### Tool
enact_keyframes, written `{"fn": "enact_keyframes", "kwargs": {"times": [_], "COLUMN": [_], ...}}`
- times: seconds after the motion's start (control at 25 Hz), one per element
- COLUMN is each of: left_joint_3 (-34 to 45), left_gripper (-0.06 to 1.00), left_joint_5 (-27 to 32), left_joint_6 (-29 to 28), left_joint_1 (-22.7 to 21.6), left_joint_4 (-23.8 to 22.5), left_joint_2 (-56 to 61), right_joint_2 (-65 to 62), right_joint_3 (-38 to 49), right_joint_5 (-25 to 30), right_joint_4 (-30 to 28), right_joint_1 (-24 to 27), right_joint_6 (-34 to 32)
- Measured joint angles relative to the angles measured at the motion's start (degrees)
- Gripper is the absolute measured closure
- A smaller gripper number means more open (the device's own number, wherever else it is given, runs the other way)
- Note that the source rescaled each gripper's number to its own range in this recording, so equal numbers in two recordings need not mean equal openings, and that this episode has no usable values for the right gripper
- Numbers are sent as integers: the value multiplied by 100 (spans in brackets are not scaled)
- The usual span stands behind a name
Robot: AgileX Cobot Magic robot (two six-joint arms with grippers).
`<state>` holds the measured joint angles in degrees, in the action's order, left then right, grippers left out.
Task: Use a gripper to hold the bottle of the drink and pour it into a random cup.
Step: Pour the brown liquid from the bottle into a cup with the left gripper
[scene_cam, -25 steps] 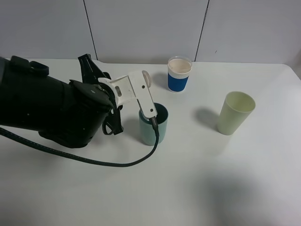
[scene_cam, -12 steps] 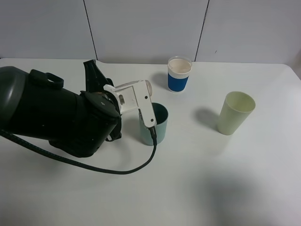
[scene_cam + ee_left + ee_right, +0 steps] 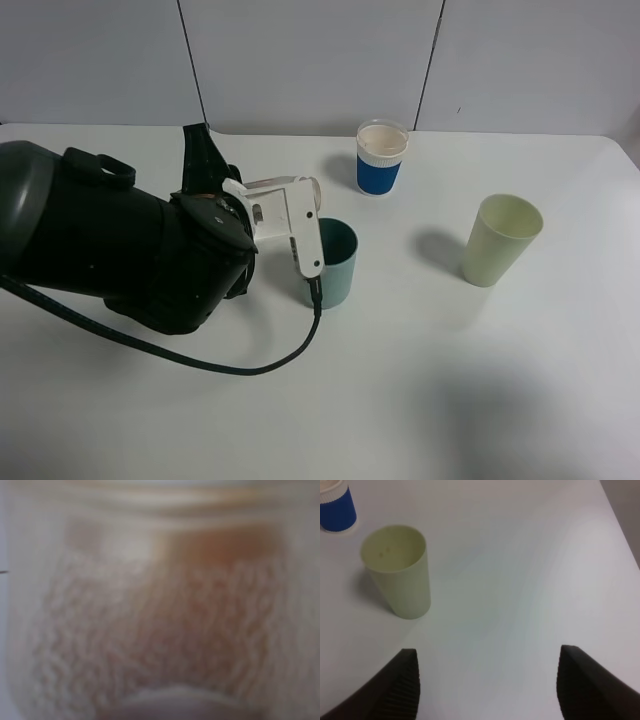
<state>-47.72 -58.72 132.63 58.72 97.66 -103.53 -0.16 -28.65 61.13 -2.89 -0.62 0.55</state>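
Observation:
My left gripper is rolled onto its side just left of the teal cup. Its white bracket covers part of the cup's rim. It is shut on the bottle, of which only the cream neck shows above the cup's far left rim. The bottle fills the left wrist view as a blur, with the brown drink tinting one side. Whether any drink is flowing cannot be told. My right gripper hangs open over bare table, holding nothing.
A blue-banded white cup stands at the back, behind the teal cup. A pale yellow-green cup stands to the right, also close to my right gripper as the yellow-green cup. A black cable loops over the table in front of the left arm.
The left arm has rolled further and sunk slightly. The bracket and the bottle's neck have sunk closer to the teal cup's rim. The cups have not moved.

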Motion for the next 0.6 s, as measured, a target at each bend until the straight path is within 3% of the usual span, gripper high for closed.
{"fn": "enact_keyframes", "kwargs": {"times": [0.6], "left_joint_3": [0], "left_gripper": [93], "left_joint_5": [-47], "left_joint_6": [484], "left_joint_1": [0], "left_joint_4": [-35], "left_joint_2": [0], "right_joint_2": [0], "right_joint_3": [0], "right_joint_5": [0], "right_joint_4": [-19], "right_joint_1": [0], "right_joint_6": [0]}}
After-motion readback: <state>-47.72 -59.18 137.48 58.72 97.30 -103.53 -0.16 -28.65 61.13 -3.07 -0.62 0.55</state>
